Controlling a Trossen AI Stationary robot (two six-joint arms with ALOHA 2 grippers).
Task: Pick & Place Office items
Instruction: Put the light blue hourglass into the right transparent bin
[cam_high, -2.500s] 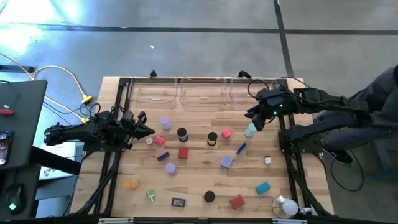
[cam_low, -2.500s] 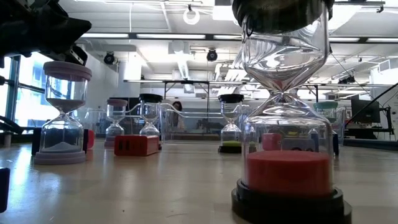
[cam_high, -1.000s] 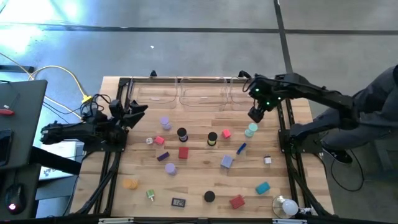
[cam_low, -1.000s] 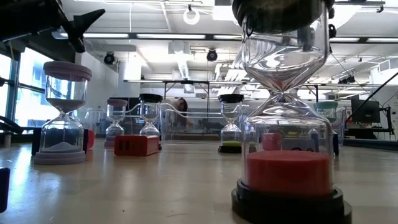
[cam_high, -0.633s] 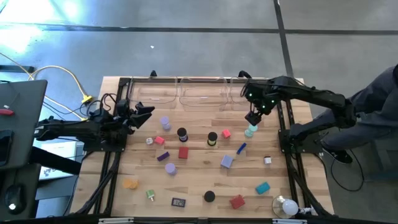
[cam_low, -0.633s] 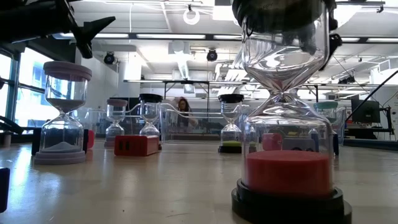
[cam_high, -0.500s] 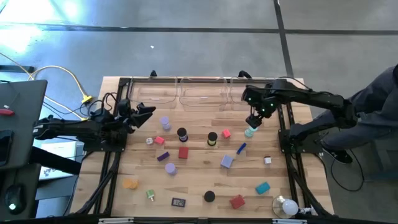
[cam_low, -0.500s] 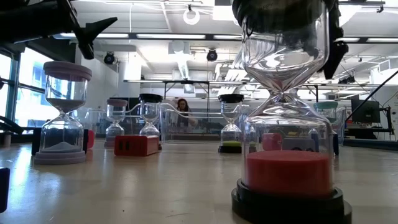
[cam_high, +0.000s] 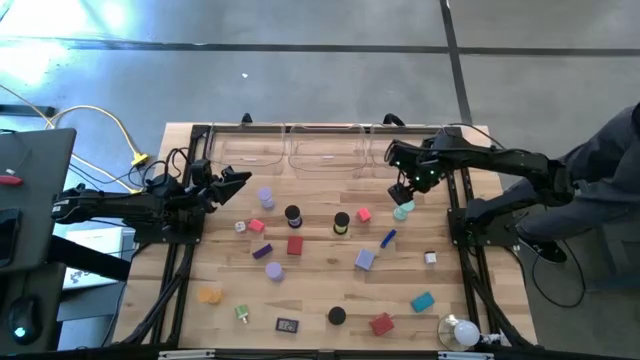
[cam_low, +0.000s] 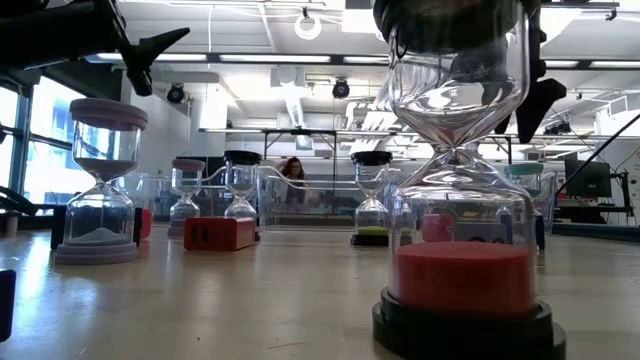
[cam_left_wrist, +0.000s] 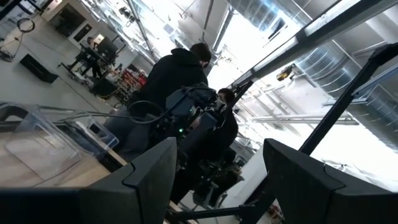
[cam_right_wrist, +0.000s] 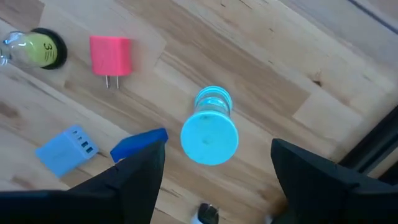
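Item: small teal-capped clear sand timer (cam_right_wrist: 209, 130), upright on the wooden bench (cam_high: 310, 290).

Step in hand (judged): approach for pick. Right gripper (cam_high: 404, 190) hangs just above the timer, nothing lifted yet.

Jaws, right: apart, wide, empty. In right wrist view the two dark fingers (cam_right_wrist: 134, 177) flank the teal cap; cap sits between them, closer to one finger than the other, not touching either. Gripper is above the timer, not around it.

Landmark = teal timer:
- pink plug-in charger block (cam_right_wrist: 110, 55): near, on the side toward the bench middle.
- blue flat stick (cam_right_wrist: 140, 144): just beside, apart from the cap.
- light blue multi-port charger block (cam_right_wrist: 64, 149): beyond the stick.
- black-capped timer w/ yellow sand (cam_right_wrist: 38, 48): beyond the pink block.
- clear plastic trays (cam_high: 325, 150): along bench's far edge, past the timer.

Next move (judged): centre jaws over cap, descend straight, close on cap or the glass waist. Timer is tall and narrow; off-centre contact could tip it.

Left gripper (cam_high: 236, 180): waits well apart, over the bench's left edge, raised; jaws part open, empty per left wrist view.
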